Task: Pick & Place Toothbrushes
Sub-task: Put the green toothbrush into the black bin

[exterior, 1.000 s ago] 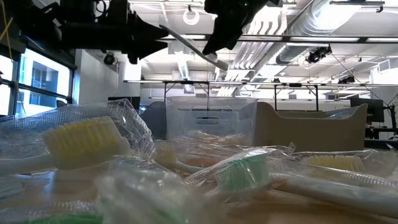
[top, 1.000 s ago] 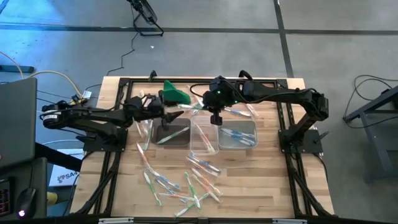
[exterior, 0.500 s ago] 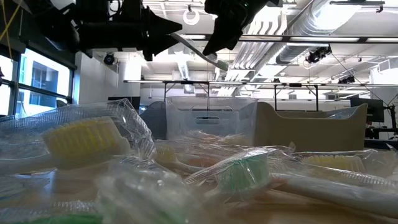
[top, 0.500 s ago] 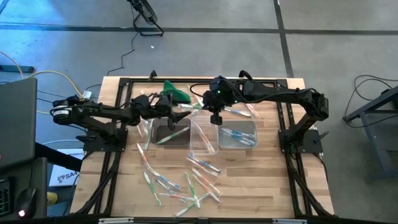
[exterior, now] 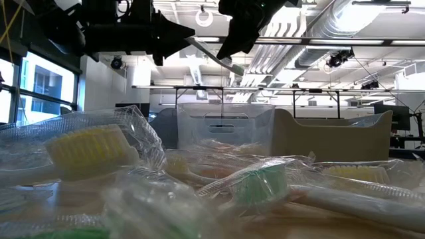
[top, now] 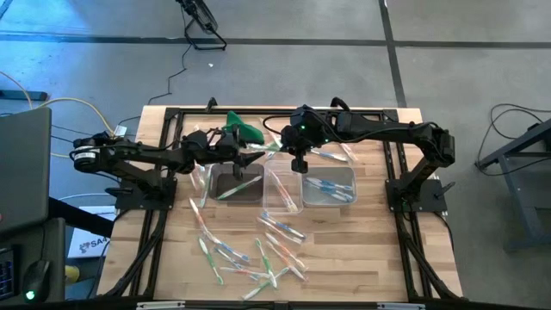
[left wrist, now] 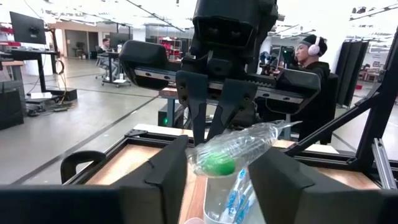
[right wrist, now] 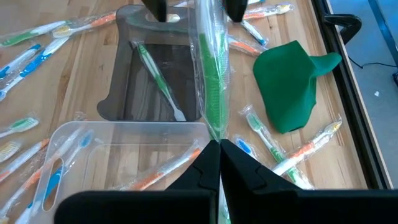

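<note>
A green toothbrush (right wrist: 211, 81) in a clear wrapper hangs in the air above the tubs, with my right gripper (right wrist: 214, 146) shut on it. Its green handle end (left wrist: 217, 163) reaches between the fingers of my left gripper (left wrist: 221, 152). That gripper is open, with one finger on either side of the handle end. In the high view my left gripper (top: 251, 158) and my right gripper (top: 299, 165) face each other over the tubs. A grey tub (right wrist: 124, 93) below holds one green toothbrush (right wrist: 158, 81). Several more toothbrushes (top: 258, 254) lie loose near the table's near edge. My right gripper pinches the wrapped toothbrush near its head end (right wrist: 216, 134) between its two fingers, which slant down from the table's right side. The toothbrush sticks out past the fingertips toward my left gripper. It is lifted clear and tilted, its handle end higher (exterior: 192, 41).
A clear tub (top: 280, 191) and another clear tub with blue toothbrushes (top: 329, 185) stand beside the grey one. A green cloth-like lump (top: 244, 127) lies at the far side with loose toothbrushes (right wrist: 305, 152) around it. A black frame (top: 396, 172) borders the table.
My left gripper has moved toward the table's right, toward my right gripper, and its fingers now stand around the held toothbrush's handle end. In the last half second it has kept still. My right gripper and the toothbrush have not moved.
</note>
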Robot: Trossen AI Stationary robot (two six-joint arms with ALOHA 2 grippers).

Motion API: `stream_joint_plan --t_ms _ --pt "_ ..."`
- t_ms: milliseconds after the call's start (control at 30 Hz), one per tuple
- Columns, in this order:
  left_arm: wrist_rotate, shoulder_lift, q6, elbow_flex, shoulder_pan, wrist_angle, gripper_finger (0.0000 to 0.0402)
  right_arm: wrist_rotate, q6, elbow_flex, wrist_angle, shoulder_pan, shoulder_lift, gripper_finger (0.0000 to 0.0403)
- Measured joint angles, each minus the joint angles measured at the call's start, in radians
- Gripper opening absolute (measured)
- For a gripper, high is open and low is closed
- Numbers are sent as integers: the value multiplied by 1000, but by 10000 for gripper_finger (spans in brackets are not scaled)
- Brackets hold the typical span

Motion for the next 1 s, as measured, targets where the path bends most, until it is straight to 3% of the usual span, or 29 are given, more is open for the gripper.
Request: stream_joint_plan --t_ms 200,567,1000 --pt "0 0 0 0 0 0 105 0 0 0 0 0 0 3" --pt "-6 0 0 0 0 -5 56 -3 1 0 -4 0 0 3" --pt "-1 0 0 0 0 -23 50 4 5 0 -3 12 0 4"
